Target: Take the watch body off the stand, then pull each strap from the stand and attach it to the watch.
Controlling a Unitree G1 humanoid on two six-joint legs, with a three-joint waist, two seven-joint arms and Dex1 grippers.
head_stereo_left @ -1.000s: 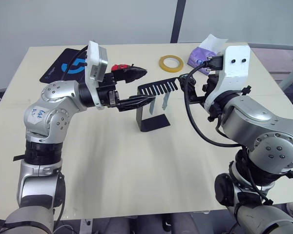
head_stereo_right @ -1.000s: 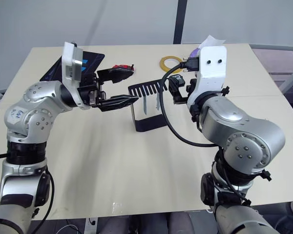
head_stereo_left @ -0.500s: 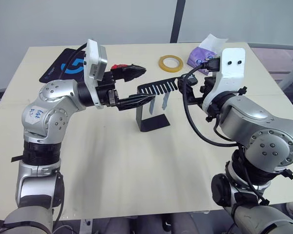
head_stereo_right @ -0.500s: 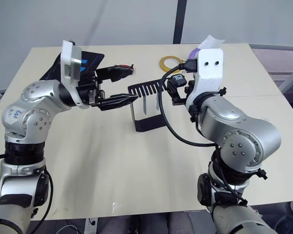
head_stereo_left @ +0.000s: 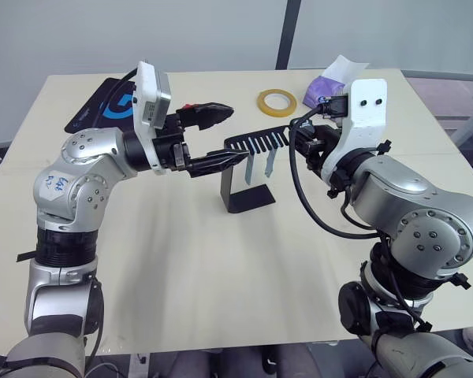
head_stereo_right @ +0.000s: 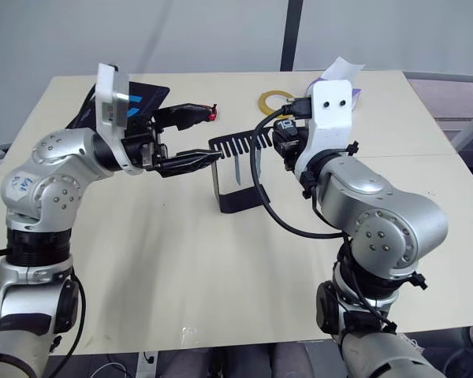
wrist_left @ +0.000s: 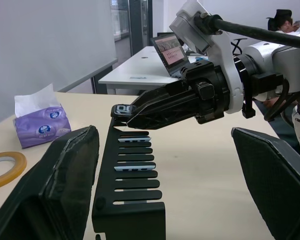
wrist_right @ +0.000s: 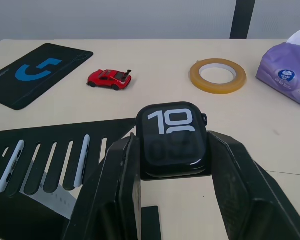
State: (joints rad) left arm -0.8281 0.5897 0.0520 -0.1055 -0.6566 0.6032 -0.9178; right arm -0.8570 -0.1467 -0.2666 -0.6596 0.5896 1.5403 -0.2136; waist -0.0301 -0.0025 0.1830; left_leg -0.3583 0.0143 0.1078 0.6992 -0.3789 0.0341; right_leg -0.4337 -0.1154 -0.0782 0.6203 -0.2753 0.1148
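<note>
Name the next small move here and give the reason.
Probably lift the watch body up and clear of the stand. The right gripper is shut on its sides at the stand's comb end, both straps hang in their slots, and the left gripper waits open nearby.

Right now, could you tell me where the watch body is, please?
The watch body sits clamped between the right tool's fingers at the far end of the stand's slotted top, screen up, with the straps hanging in the slots beside it.
</note>
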